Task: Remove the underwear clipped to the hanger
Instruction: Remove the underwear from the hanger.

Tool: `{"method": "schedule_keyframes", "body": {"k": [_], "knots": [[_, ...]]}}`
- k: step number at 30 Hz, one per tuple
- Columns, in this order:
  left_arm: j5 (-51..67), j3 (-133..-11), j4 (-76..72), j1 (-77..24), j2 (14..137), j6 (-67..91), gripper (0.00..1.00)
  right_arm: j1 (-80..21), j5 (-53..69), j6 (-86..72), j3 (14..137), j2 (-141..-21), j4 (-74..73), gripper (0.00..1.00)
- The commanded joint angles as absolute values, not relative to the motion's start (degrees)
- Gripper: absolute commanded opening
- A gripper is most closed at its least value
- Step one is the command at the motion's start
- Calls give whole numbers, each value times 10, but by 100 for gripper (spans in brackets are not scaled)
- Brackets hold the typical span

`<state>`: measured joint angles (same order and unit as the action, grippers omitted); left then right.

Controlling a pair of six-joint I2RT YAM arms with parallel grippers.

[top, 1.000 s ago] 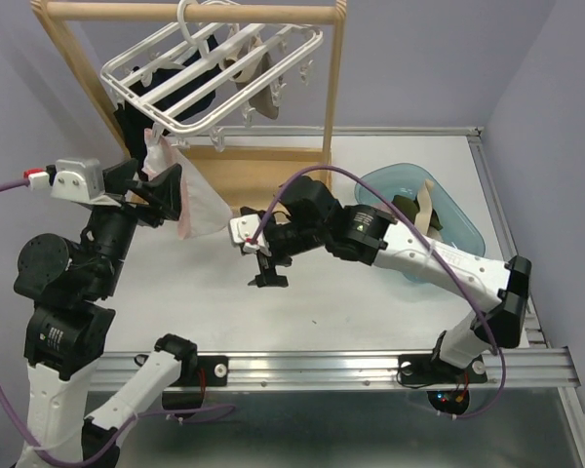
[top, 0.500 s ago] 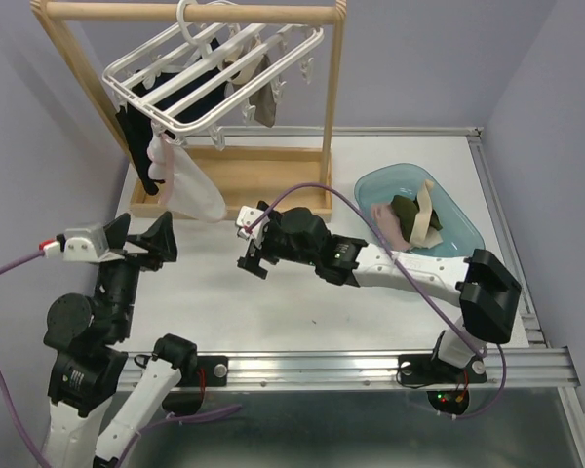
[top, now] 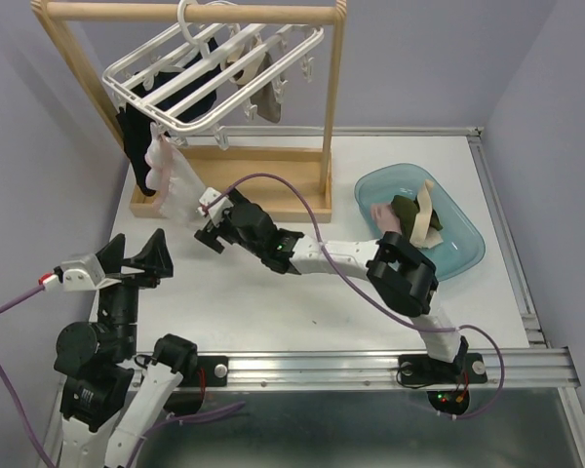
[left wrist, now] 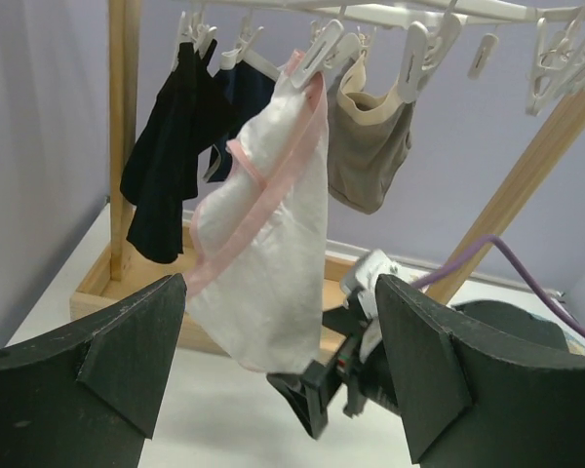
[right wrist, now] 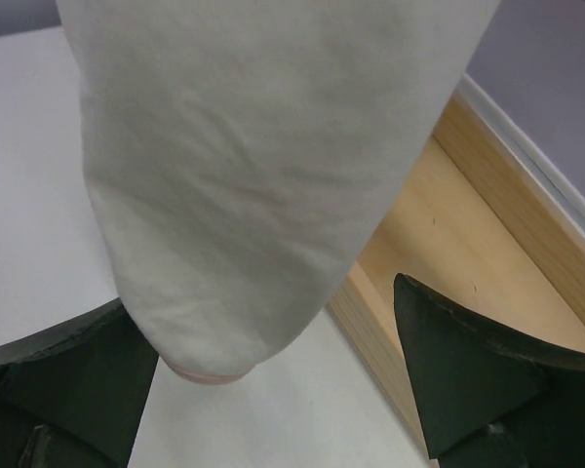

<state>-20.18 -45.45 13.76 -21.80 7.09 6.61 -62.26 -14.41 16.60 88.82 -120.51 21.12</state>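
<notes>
Low on the left, the left gripper (top: 136, 261) gapes wide, holding nothing. Above it, soft cream underwear (left wrist: 273, 244) with pink trim dangles, clipped to the white plastic hanger (top: 214, 73). The right gripper (top: 210, 237), jaws released, sits at its rounded hem. Far right is a glossy blue tub (top: 458, 234).
</notes>
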Motion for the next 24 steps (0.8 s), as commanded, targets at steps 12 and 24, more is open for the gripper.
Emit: {"method": "schedule_keyframes", "body": {"k": [12,24], "knots": [[-212,-449,132,-221,30,82,90,-590,121,161,1056,-1164,-46,0],[-165,-458,55,-226,124,87,89,-453,372,288,707,-839,-76,1]]}}
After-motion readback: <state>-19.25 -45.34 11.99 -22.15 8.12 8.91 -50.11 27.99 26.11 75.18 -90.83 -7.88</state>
